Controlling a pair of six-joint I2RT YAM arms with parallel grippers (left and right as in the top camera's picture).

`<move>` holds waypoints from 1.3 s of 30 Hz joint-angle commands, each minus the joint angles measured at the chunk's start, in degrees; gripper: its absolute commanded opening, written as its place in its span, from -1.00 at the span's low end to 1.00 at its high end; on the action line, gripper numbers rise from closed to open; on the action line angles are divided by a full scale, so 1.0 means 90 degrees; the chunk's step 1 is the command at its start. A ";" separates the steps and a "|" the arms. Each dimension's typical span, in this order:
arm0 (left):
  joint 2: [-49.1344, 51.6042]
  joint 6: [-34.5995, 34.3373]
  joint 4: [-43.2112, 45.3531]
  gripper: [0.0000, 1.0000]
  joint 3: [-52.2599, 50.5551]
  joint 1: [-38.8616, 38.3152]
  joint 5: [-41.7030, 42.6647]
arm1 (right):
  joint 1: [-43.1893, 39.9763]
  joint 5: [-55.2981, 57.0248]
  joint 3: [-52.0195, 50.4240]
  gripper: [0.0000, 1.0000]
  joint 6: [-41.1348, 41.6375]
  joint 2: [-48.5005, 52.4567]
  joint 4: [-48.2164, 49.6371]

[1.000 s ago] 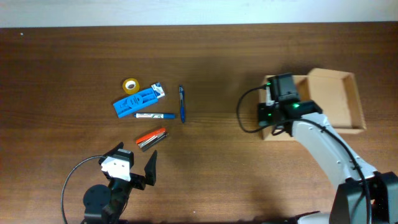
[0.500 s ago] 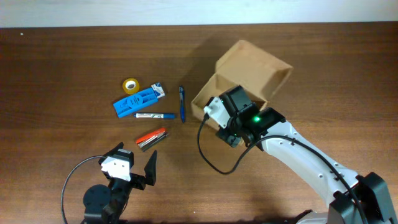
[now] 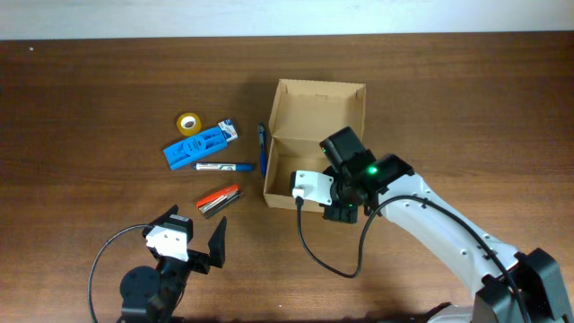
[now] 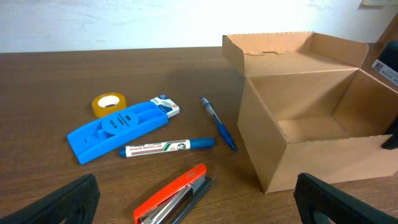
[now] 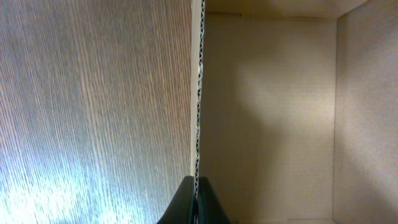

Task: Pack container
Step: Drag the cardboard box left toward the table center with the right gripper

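The container is a tan cardboard box, open, standing at mid table with its flap lid lying back toward the far side. It also shows in the left wrist view and the right wrist view; nothing shows inside it. My right gripper is shut on the box's near wall, whose corrugated edge runs between the jaws. My left gripper is open and empty near the front edge, its fingers above the table and just short of a red stapler.
Left of the box lie a blue pen, a blue-capped marker, a blue plastic holder, a small blue-white box, a yellow tape roll and the red stapler. The pen lies close to the box's left wall.
My right gripper has carried the box from the far right of the table to the middle, next to the pen. The left arm has not moved.
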 commanded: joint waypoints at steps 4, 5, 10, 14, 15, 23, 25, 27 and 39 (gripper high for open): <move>-0.0032 -0.0044 0.0015 1.00 -0.0036 -0.0019 -0.0002 | -0.0483 -0.0680 0.0151 -0.93 -0.0627 -0.0182 -0.0041; -0.0032 -0.0044 0.0015 1.00 -0.0036 -0.0019 0.0000 | -0.0493 -0.0697 0.0151 -0.93 -0.0629 -0.0182 -0.0041; -0.0032 -0.0044 0.0015 0.99 -0.0036 -0.0019 0.0000 | -0.0493 -0.0736 0.0151 -0.18 -0.0658 -0.0182 -0.0036; -0.0032 -0.0044 0.0015 1.00 -0.0036 -0.0019 0.0000 | -0.0493 -0.0738 0.0187 -0.05 0.0304 -0.0206 -0.0063; -0.0032 -0.0044 0.0015 1.00 -0.0036 -0.0019 -0.0002 | -0.0491 -0.0741 0.0270 -0.05 0.0617 -0.0250 -0.0151; -0.0032 -0.0044 0.0015 1.00 -0.0036 -0.0019 0.0000 | -0.0483 -0.1401 0.1506 -0.12 0.3412 -0.0882 -0.1299; -0.0032 -0.0044 0.0015 1.00 -0.0036 -0.0019 0.0000 | -0.0488 -0.0986 0.1537 -0.11 0.4597 -0.0942 -0.1268; -0.0032 -0.0044 0.0015 1.00 -0.0036 -0.0019 0.0000 | -0.0488 -0.0386 0.1535 -0.10 0.5578 -0.0935 -0.1273; -0.0032 -0.0044 0.0015 1.00 -0.0036 -0.0019 0.0000 | -0.0488 0.2438 0.0894 0.14 0.8983 -0.0675 -0.1144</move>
